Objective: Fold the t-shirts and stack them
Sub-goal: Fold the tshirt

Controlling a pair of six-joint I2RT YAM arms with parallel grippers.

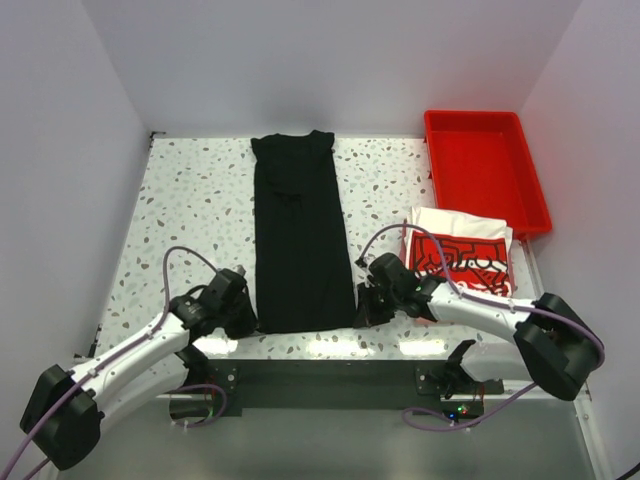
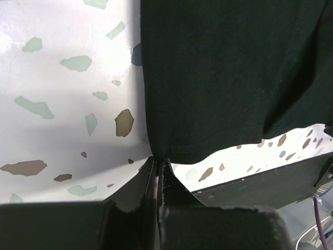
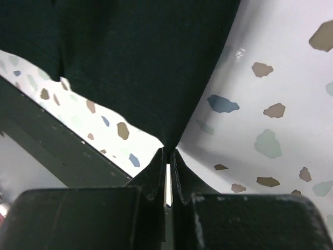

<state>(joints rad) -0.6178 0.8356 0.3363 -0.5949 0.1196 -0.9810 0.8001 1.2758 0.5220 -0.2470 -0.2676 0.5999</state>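
1. left pincer (image 2: 157, 161) was pressed together on the near left hem corner of the black t-shirt (image 1: 300, 240); right pincer (image 3: 167, 153) pinched the near right corner likewise.
2. the black t-shirt lay as a long narrow strip down the middle of the speckled surface (image 1: 190, 200), collar at the far end.
3. its cloth looked light and limp, likely to sag, so the two hem corners seemed the right hold.
4. a folded white t-shirt (image 1: 460, 255) lay just beside the red tray (image 1: 485, 170); its red-and-black print showed no readable words, and no label was visible.
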